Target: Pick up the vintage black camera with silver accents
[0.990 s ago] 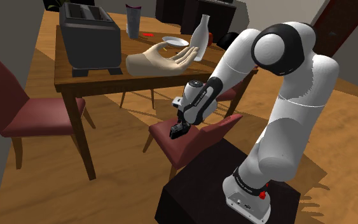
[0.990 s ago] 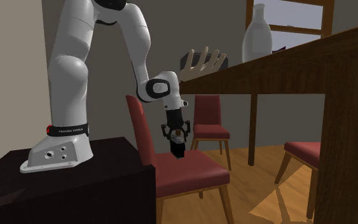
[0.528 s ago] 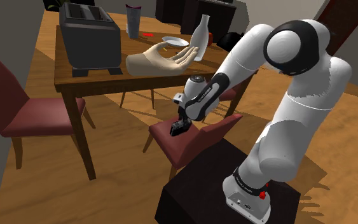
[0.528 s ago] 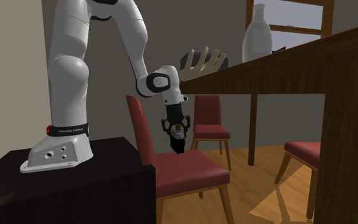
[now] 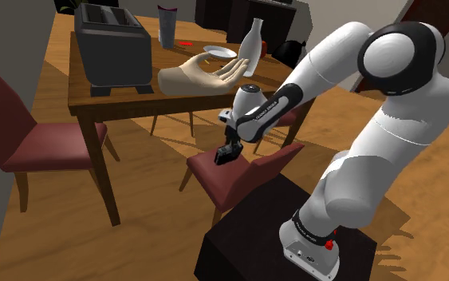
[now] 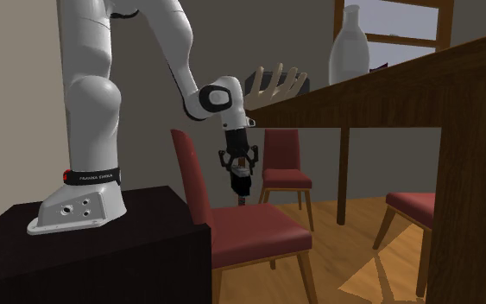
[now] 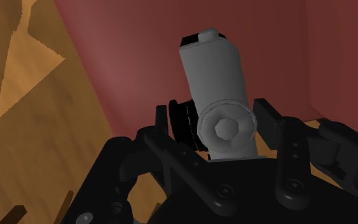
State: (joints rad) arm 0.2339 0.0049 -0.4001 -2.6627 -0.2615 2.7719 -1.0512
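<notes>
The camera (image 7: 212,70) has a grey top with a round knob and a black body. My gripper (image 7: 215,127) is shut on it, the black fingers (image 7: 268,118) clasping it from both sides. In the shoulder view the gripper (image 5: 228,152) holds the small dark camera (image 5: 223,158) a little above the red chair seat (image 5: 206,174) beside the table. From the second exterior view the camera (image 6: 241,187) hangs under the gripper (image 6: 239,175), clear of the red seat (image 6: 254,231).
The wooden table (image 5: 119,100) carries a dark toaster (image 5: 112,44), a tan model hand (image 5: 198,76), a white bottle (image 5: 253,46), a plate (image 5: 218,53) and a cup (image 5: 166,25). Another red chair (image 5: 23,132) stands at the shoulder view's left. The dark stand (image 5: 246,243) is below the arm.
The arm has straightened and lifted the gripper with the camera in it, raising it from the chair seat toward the table edge. The fingers stay closed on the camera.
</notes>
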